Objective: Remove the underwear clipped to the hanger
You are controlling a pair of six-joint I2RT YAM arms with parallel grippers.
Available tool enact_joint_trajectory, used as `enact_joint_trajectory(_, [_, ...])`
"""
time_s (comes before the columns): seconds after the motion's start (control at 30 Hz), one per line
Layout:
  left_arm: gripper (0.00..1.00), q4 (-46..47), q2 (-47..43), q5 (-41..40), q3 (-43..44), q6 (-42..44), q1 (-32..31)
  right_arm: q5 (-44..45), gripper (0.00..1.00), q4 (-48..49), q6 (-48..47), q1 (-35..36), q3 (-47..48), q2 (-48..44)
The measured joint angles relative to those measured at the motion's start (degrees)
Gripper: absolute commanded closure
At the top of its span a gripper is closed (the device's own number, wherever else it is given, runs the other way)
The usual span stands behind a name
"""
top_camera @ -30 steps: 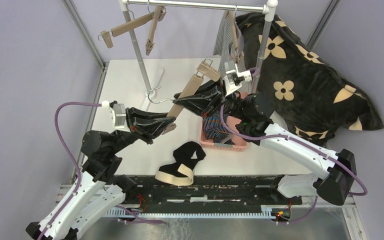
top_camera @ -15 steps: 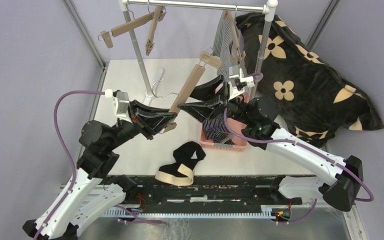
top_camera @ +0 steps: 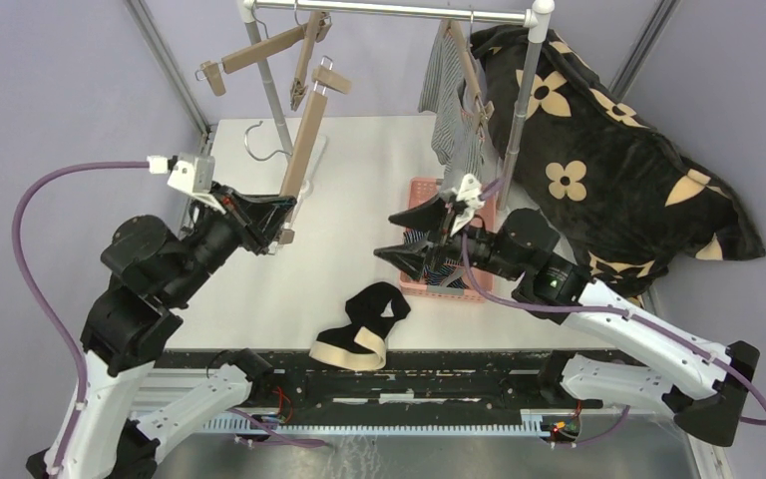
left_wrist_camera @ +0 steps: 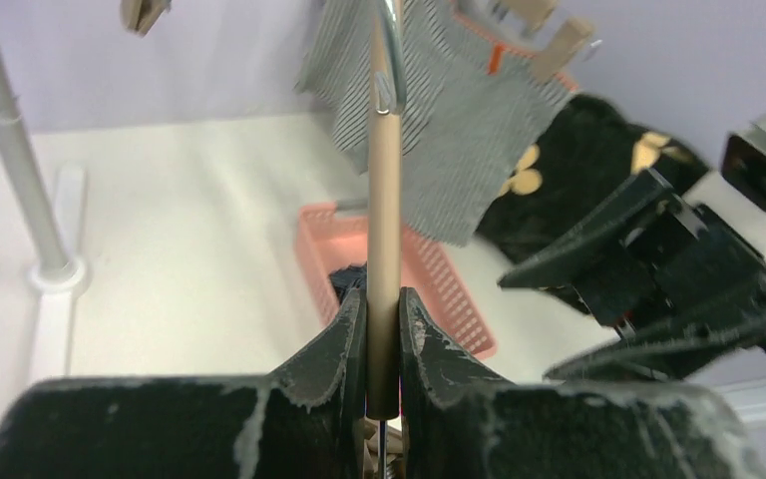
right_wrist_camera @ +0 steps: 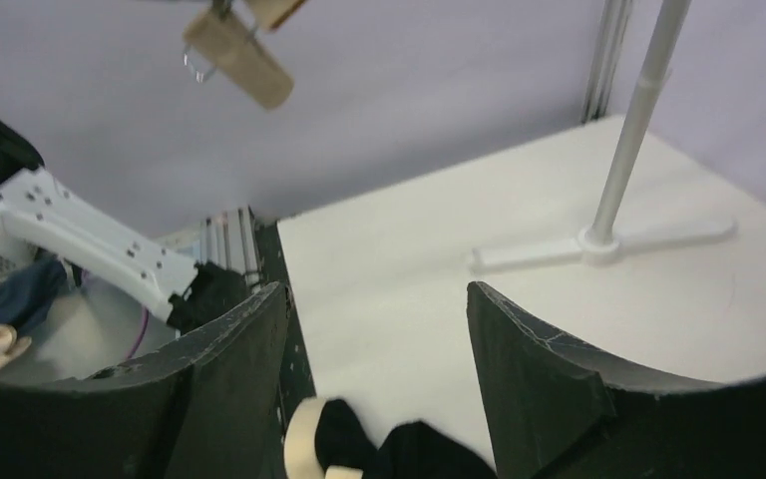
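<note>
My left gripper [top_camera: 281, 215] is shut on the lower end of a bare wooden hanger [top_camera: 304, 150], which stands nearly upright beside the rack pole. In the left wrist view both fingers pinch the hanger [left_wrist_camera: 384, 200] bar. My right gripper [top_camera: 387, 235] hangs open and empty over the left edge of the pink basket [top_camera: 427, 186]. Navy striped underwear [top_camera: 435, 261] lies in that basket. Black underwear with a beige waistband [top_camera: 364, 324] lies on the table, also below my open right gripper [right_wrist_camera: 379, 309] as black underwear [right_wrist_camera: 359, 449]. Grey-and-white striped underwear [top_camera: 454, 100] stays clipped to a hanger on the rail.
The rack's rail [top_camera: 389, 10] holds two more bare wooden hangers [top_camera: 259, 48] at its left end. Its left pole [top_camera: 274, 110] stands on the table close to my left arm. A big black flower-print cushion [top_camera: 598, 150] fills the right side.
My right gripper opened, let go of the hanger and drew back over the basket. My left arm carried the hanger up and to the left, toward the rack.
</note>
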Motion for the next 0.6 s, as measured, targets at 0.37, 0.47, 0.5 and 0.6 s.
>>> enact_joint_trajectory(0.37, [0.97,-11.76,21.05,-6.75,13.27,5.6,0.0,14.62,0.24,-17.31,-5.68,16.87,-3.45,12.92])
enact_joint_trajectory(0.47, [0.97,-13.33,26.71,-7.69,19.1,7.32,0.0,17.07,0.21,-18.43,-5.46,19.45,-4.55,17.05])
enact_joint_trajectory(0.5, [0.97,-13.84,27.96,-7.85,20.81,7.89,0.0,17.73,0.2,-18.18,-5.18,20.15,-5.53,18.03])
enact_joint_trajectory(0.6, [0.97,-15.08,31.39,-8.74,27.12,9.2,0.0,18.36,0.16,-16.46,-3.5,21.09,-9.22,19.3])
